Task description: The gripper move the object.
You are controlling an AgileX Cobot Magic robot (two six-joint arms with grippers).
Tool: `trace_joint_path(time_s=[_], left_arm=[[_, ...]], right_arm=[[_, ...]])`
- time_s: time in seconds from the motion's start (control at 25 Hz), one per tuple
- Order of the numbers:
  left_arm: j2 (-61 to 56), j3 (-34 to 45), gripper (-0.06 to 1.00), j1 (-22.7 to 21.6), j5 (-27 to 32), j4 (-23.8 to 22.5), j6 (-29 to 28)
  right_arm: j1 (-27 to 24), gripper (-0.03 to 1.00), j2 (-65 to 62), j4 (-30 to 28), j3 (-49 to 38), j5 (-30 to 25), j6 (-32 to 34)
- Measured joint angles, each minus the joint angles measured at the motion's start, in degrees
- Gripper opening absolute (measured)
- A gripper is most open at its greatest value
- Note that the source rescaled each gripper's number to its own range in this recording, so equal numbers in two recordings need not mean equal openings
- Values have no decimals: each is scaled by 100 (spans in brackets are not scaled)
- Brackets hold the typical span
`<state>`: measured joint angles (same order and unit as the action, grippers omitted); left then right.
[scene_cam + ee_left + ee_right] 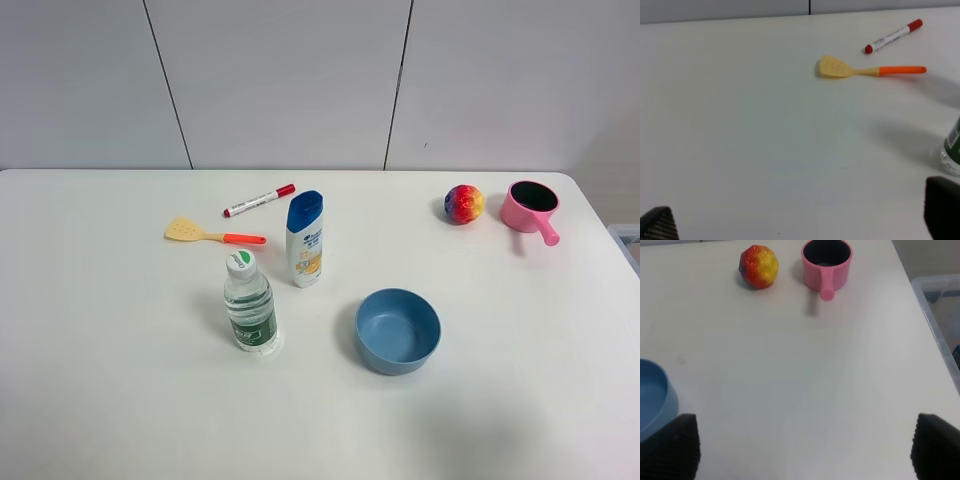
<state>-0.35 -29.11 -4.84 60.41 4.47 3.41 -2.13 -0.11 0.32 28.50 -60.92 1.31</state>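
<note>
Saucepan, the small pink toy one with a dark inside, stands upright at about 2 o'clock on the white table in the high view, near the far right corner, its short handle pointing toward 5 o'clock. Just beside it, at its 9 o'clock and not touching, sits a multicoloured ball. Neither arm shows in the high view. Seen from its wrist camera, the right gripper has its dark fingertips spread wide at the two lower corners, nothing between them, with the saucepan well ahead across bare tabletop and the rim of the blue bowl at one side. The left gripper is likewise spread wide and empty, facing a yellow spatula with an orange handle and a red-capped marker. Toward the table's centre stand a water bottle and a shampoo bottle.
</note>
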Motion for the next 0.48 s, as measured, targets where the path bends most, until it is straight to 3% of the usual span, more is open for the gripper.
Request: trace_joint_path(time_s=[0.48], left_arm=[[0, 0, 100, 0, 0, 0, 0]], right_arm=[[0, 95, 0, 0, 0, 0, 0]])
